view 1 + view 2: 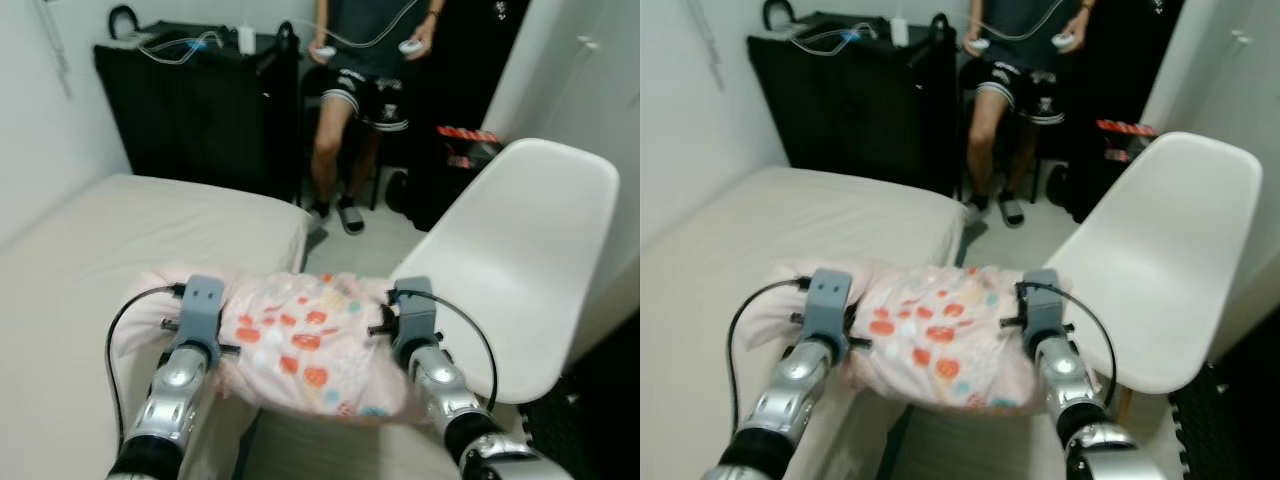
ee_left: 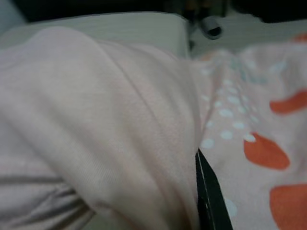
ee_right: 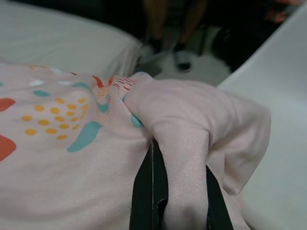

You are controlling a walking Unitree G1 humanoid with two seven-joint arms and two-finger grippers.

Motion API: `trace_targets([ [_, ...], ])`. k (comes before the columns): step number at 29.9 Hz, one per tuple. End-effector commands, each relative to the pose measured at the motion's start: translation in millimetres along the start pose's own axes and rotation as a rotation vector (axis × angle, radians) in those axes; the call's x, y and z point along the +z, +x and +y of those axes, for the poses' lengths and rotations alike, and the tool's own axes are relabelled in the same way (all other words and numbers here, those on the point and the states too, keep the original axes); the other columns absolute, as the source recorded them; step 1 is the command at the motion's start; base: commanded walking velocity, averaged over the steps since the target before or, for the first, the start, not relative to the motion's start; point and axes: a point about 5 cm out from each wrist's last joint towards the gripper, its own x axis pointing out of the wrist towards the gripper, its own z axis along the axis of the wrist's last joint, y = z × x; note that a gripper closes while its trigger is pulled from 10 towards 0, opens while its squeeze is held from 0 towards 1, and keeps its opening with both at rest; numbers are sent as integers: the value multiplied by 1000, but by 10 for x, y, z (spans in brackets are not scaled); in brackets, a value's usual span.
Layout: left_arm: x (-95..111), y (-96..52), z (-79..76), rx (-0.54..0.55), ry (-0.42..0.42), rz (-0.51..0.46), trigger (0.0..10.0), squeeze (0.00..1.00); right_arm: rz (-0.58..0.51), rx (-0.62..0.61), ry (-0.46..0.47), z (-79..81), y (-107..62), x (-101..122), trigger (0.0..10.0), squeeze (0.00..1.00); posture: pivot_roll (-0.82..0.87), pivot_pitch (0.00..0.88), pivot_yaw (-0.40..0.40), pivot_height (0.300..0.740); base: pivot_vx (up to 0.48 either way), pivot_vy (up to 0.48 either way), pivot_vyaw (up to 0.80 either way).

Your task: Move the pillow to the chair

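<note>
A pink pillow printed with orange and teal shapes hangs between my two arms, over the gap between the bed and the white chair. My left gripper is shut on the pillow's plain pink left end. One of its black fingers shows under a fold of fabric. At the pillow's right end, close to the chair's seat, my right gripper is also shut. There a bunch of cloth is pinched between the black fingers.
The beige bed lies at the left, its corner by the pillow. A person holding two controllers sits at the back beside a black cabinet. Pale floor runs between bed and chair. A dark mat lies at the lower right.
</note>
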Motion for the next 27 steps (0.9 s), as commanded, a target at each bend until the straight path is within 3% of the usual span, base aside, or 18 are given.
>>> trace_targets([
  [1, 51, 7, -79, -36, 30, -25, 10000, 0, -39, 17, 6, 71, 13, 52, 10000, 0, 28, 0, 15, 740, 0, 0, -800],
  [13, 81, 34, -89, -31, -5, -27, 10000, 0, -39, 6, 15, 98, 1, 32, 10000, 0, 18, 0, 30, 740, 0, 0, -800],
  [27, 48, 22, -108, 3, -33, -18, 10000, 0, -36, 17, 2, 103, 20, 58, 10000, 0, 26, 0, -7, 740, 0, 0, -800],
])
